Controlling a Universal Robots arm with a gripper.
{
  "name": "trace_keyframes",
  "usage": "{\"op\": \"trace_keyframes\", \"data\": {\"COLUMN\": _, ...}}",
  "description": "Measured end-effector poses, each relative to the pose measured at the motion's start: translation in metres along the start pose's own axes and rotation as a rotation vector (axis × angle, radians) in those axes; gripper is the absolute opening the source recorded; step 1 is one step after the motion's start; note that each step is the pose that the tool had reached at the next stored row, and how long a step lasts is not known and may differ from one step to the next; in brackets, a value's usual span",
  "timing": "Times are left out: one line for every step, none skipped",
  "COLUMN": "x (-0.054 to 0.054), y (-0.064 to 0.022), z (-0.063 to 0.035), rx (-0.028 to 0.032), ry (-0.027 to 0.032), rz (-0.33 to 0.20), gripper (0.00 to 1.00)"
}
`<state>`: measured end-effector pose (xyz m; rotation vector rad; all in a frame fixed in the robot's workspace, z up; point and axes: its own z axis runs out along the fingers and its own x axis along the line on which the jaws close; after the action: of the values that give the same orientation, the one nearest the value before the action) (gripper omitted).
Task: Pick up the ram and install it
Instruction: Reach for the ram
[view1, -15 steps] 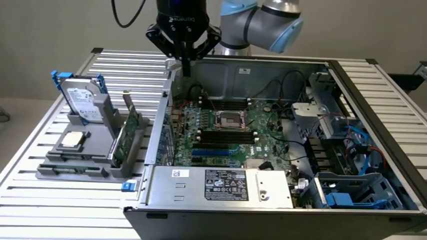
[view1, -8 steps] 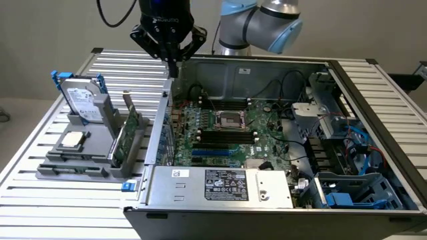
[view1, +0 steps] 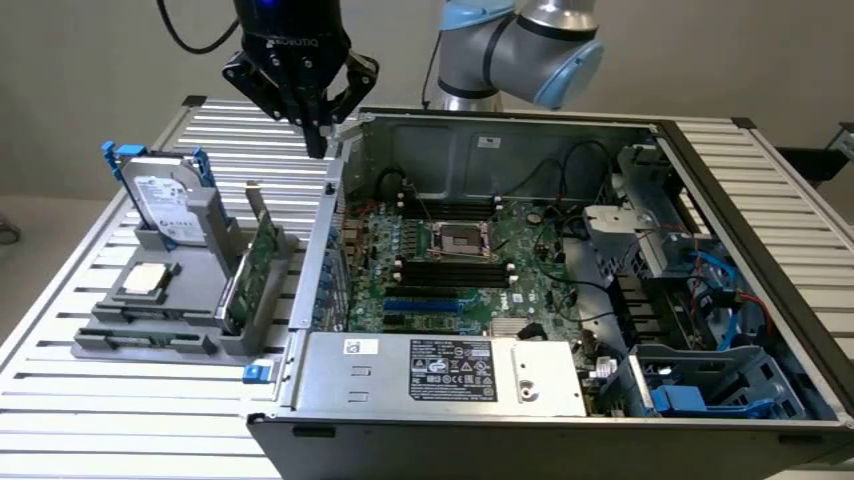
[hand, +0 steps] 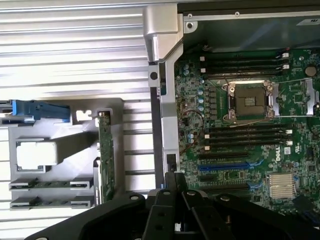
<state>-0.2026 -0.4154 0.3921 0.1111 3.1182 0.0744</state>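
— Two thin green sticks, by my count: the ram (hand: 50, 184), edge-up in the grey holder (hand: 65, 145). The holder stands outside the computer case (view1: 334, 200), on the exterior view's left of it.
— Anything beside it?
— A taller green card (view1: 254, 268) in the same holder, between the ram and the case wall.
— And the gripper?
— The gripper (view1: 316, 148) hangs over the case wall on the holder side. Its fingers are pinched narrow with nothing between them. It is well apart from the ram.
— Progress?
— My judgement: nothing done yet. The ram sits in its holder. The black memory slots (view1: 454, 270) inside the case, either side of the processor socket (view1: 461, 238), look bare. Pickup and seating are both left.
— Any writing?
— "DELL" in white on the green board (hand: 192, 125) inside the case. The power supply (view1: 534, 372), along the case's near edge, carries a black label with print too small to read. There is lettering on the gripper body: "ROBOTIQ".
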Motion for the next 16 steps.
{"op": "trace_keyframes", "data": {"x": 0.004, "y": -0.0009, "z": -0.0001, "rx": 0.0, "ry": 0.0001, "rz": 0.0, "gripper": 0.11}}
{"op": "trace_keyframes", "data": {"x": 0.007, "y": -0.0019, "z": -0.0002, "rx": 0.0001, "ry": 0.0001, "rz": 0.0, "gripper": 0.11}}
{"op": "trace_keyframes", "data": {"x": 0.011, "y": -0.0028, "z": -0.0003, "rx": 0.0001, "ry": 0.0, "rz": 0.0, "gripper": 0.11}}
{"op": "trace_keyframes", "data": {"x": 0.014, "y": -0.0038, "z": -0.0003, "rx": 0.0, "ry": 0.0001, "rz": 0.0, "gripper": 0.11}}
{"op": "trace_keyframes", "data": {"x": 0.018, "y": -0.0047, "z": -0.0004, "rx": 0.0001, "ry": 0.0001, "rz": 0.0, "gripper": 0.11}}
{"op": "trace_keyframes", "data": {"x": 0.021, "y": -0.0057, "z": -0.0005, "rx": 0.0001, "ry": 0.0001, "rz": 0.0, "gripper": 0.11}}
{"op": "trace_keyframes", "data": {"x": 0.024, "y": -0.0067, "z": -0.0006, "rx": 0.0003, "ry": 0.0003, "rz": 0.0, "gripper": 0.11}}
{"op": "trace_keyframes", "data": {"x": 0.026, "y": -0.0075, "z": -0.0006, "rx": 0.0007, "ry": 0.0005, "rz": 0.0, "gripper": 0.11}}
{"op": "trace_keyframes", "data": {"x": 0.028, "y": -0.0084, "z": -0.0005, "rx": 0.0014, "ry": 0.001, "rz": 0.0, "gripper": 0.11}}
{"op": "trace_keyframes", "data": {"x": 0.03, "y": -0.0092, "z": -0.0004, "rx": 0.0024, "ry": 0.0019, "rz": 0.0, "gripper": 0.11}}
{"op": "trace_keyframes", "data": {"x": 0.031, "y": -0.01, "z": -0.0002, "rx": 0.0033, "ry": 0.0032, "rz": 0.0, "gripper": 0.11}}
{"op": "trace_keyframes", "data": {"x": 0.033, "y": -0.0109, "z": 0.0, "rx": 0.0044, "ry": 0.0046, "rz": 0.0, "gripper": 0.11}}
{"op": "trace_keyframes", "data": {"x": 0.034, "y": -0.0118, "z": 0.0002, "rx": 0.0053, "ry": 0.0063, "rz": 0.0, "gripper": 0.11}}
{"op": "trace_keyframes", "data": {"x": 0.035, "y": -0.0127, "z": 0.0004, "rx": 0.0063, "ry": 0.008, "rz": 0.0, "gripper": 0.11}}
{"op": "trace_keyframes", "data": {"x": 0.036, "y": -0.0136, "z": 0.0006, "rx": 0.0072, "ry": 0.0099, "rz": 0.0, "gripper": 0.11}}
{"op": "trace_keyframes", "data": {"x": 0.037, "y": -0.0145, "z": 0.0008, "rx": 0.008, "ry": 0.0116, "rz": 0.0, "gripper": 0.11}}
